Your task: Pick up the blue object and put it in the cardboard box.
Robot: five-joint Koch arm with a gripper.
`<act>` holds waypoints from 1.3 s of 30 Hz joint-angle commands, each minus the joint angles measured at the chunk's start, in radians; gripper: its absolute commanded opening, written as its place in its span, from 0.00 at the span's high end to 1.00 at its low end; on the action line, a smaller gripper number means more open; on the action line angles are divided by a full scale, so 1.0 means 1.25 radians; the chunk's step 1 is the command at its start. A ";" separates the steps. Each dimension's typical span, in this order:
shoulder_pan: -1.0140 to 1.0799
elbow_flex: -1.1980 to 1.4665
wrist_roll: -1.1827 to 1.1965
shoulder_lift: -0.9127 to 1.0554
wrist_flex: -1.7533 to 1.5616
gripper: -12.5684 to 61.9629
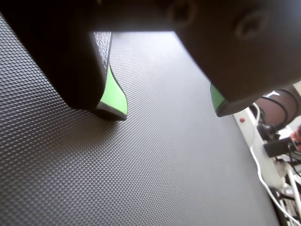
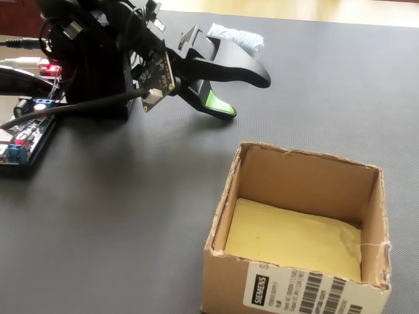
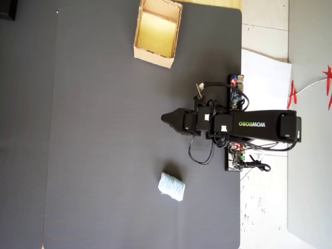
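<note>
Gripper [image 2: 252, 98], jaws apart and empty, rests low over the mat [image 3: 104, 155]; blue object [image 3: 171, 186] at five o'clock overhead, cardboard box [image 3: 153, 56] at eleven, awaiting pickup.

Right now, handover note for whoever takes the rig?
End effector: open, empty, low over the mat, tips apart in the wrist view.
Blue object: lying on the mat, untouched, clear of the end effector; in the overhead view it sits below the arm.
Cardboard box: upright and empty, at the top of the overhead view.
Done: nothing.
Left: reach, grasp, carry to the box, release.
</note>
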 commanded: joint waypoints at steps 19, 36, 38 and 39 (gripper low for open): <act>0.001 0.032 0.010 0.069 0.087 0.36; -0.175 0.032 0.077 0.067 0.061 0.36; -0.214 0.032 0.097 0.067 0.055 0.37; -0.233 0.032 0.103 0.067 0.052 0.37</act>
